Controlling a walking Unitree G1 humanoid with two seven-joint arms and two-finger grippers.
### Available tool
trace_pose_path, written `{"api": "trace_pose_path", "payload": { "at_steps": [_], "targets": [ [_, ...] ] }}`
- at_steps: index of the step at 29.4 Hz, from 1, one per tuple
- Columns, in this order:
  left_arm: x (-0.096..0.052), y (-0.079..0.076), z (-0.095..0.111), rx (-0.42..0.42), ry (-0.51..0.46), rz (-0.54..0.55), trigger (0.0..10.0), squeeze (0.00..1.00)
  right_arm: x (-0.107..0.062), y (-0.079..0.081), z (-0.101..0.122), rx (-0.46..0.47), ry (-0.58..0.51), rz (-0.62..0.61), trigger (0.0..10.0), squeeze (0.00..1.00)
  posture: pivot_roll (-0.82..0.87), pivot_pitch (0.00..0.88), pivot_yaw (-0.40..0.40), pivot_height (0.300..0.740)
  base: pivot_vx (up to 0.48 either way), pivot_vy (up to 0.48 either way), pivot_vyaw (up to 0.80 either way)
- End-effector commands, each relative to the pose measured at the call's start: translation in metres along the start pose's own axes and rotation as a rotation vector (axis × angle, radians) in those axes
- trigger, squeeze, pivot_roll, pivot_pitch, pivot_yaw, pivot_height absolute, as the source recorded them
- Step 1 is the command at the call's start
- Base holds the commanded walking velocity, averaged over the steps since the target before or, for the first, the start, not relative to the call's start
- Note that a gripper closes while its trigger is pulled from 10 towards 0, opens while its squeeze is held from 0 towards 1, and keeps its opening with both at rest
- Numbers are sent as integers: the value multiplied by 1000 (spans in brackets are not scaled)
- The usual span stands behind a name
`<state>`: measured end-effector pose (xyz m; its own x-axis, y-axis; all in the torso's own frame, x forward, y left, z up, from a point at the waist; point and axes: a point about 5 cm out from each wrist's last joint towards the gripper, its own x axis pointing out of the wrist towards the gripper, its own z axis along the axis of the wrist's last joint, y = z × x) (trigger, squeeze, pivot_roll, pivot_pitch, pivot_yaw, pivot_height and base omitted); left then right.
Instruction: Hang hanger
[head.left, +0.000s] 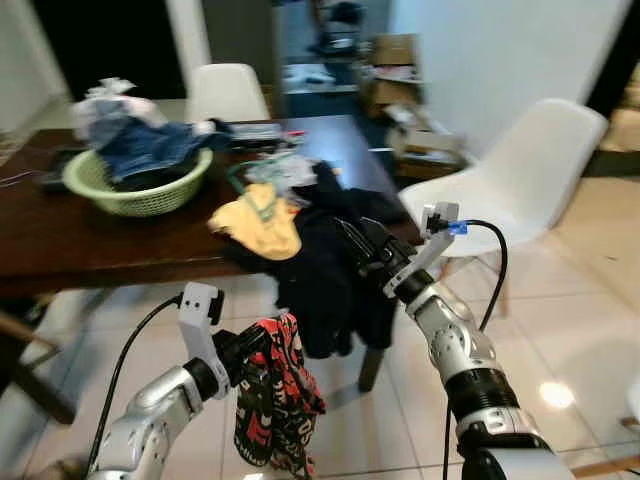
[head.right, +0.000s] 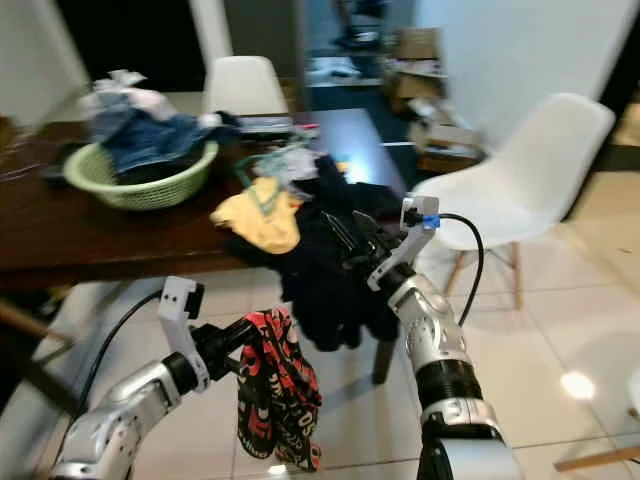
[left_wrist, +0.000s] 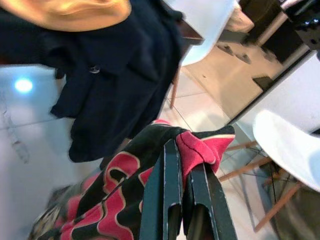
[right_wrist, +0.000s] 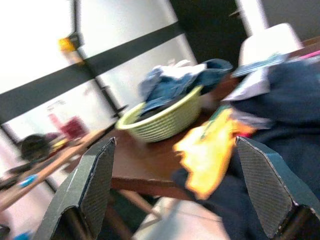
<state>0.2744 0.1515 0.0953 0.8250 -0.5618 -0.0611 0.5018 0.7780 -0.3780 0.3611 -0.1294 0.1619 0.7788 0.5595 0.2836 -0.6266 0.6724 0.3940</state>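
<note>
A red and black patterned garment (head.left: 275, 400) hangs over the floor in front of the table, and my left gripper (head.left: 252, 342) is shut on its top edge. The left wrist view has the black fingers (left_wrist: 167, 200) pinching the red cloth (left_wrist: 200, 145). My right gripper (head.left: 360, 245) is open, raised at the table's near right corner, short of a dark garment (head.left: 330, 280) that drapes over the edge. Its two fingers (right_wrist: 95, 185) stand wide apart with nothing between them. A teal curved piece (head.left: 238, 175), perhaps a hanger, lies among the clothes on the table.
The dark wooden table (head.left: 60, 240) carries a green basket (head.left: 140, 190) of jeans and a yellow garment (head.left: 260, 220). A white chair (head.left: 520, 180) stands to the right and another (head.left: 225, 90) behind the table. Tiled floor lies below.
</note>
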Motion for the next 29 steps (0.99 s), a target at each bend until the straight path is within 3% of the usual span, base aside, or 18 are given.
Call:
{"api": "trace_pose_path", "payload": {
  "at_steps": [1,8,15,27,29],
  "targets": [
    [-1,0,7,0,-25,-16,10000,0,2,0,0,23,1,4,10000,0,131,16,-54,740,0,0,794],
    [10,-3,6,43,9,-14,10000,0,8,1,-1,31,6,24,10000,0,123,0,-57,740,0,0,794],
    [18,1,3,18,61,6,10000,0,5,-6,3,33,7,7,10000,0,112,0,-55,740,0,0,794],
    [25,6,11,-17,-9,24,10000,0,4,-12,5,38,16,-3,10000,0,110,0,-59,740,0,0,794],
    [24,10,18,-19,-75,39,10000,0,6,-13,2,48,43,-21,10000,0,103,0,-56,740,148,0,0]
  ]
}}
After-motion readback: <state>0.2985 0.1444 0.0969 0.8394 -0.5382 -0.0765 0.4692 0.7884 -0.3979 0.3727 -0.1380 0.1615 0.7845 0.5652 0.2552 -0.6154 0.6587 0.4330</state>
